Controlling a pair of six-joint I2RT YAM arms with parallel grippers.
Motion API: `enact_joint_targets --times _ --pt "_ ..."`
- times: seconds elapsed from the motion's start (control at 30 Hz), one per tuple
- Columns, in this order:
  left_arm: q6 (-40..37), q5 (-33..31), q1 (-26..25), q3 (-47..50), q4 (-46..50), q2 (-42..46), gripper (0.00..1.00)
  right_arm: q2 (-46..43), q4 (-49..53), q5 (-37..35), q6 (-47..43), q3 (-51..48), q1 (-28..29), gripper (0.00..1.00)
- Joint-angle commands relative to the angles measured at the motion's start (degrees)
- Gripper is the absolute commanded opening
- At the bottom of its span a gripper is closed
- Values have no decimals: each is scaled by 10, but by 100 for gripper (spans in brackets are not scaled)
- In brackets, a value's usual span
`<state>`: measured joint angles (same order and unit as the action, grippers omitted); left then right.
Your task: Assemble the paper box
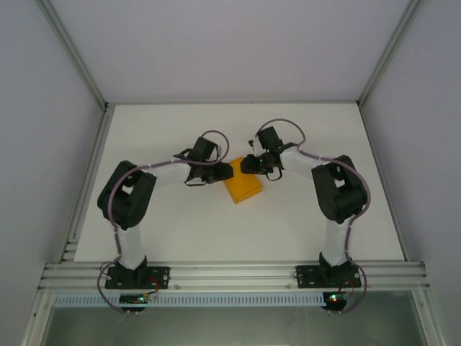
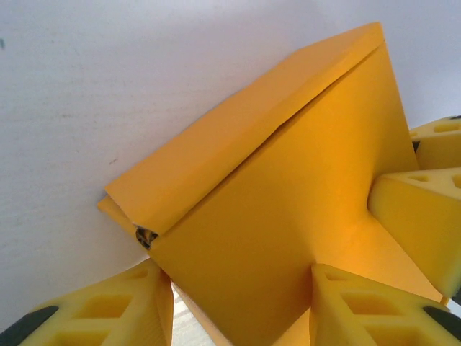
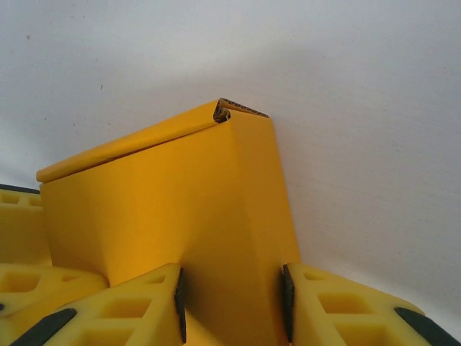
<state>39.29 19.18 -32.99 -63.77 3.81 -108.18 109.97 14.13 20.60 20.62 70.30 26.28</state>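
Note:
The paper box [image 1: 243, 189] is a small orange-yellow card box lying on the white table between the two arms. In the left wrist view, the paper box [image 2: 288, 216] sits tilted between the yellow fingers of my left gripper [image 2: 241, 288]. The right finger touches it, and a strip of table shows beside the left finger. My right gripper [image 3: 232, 288] is part open around a corner edge of the paper box [image 3: 166, 209], not yet closed on it. A folded flap runs along the box's top edge. From above, the left gripper [image 1: 225, 171] and right gripper [image 1: 248, 166] meet at the box's far end.
The white table [image 1: 173, 238] is bounded by grey walls and a metal frame post [image 1: 90, 83] at the left. An aluminium rail [image 1: 230, 275] along the near edge carries both arm bases. The right arm's yellow fingers [image 2: 425, 223] reach into the left wrist view.

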Motion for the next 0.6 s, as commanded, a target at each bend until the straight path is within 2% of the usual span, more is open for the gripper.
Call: enact_joint_targets --times 0.0,0.13,0.47,0.57 --pt "22 27 -13 28 -113 -53 9 43 33 80 26 -41 37 36" --pt "28 48 -13 37 -148 -52 0 43 28 82 30 -45 37 36" --pt "50 87 -2 68 -214 -46 0 49 25 88 32 -47 33 36" --pt "46 87 2 62 -189 -46 0 48 33 80 30 -47 32 36"
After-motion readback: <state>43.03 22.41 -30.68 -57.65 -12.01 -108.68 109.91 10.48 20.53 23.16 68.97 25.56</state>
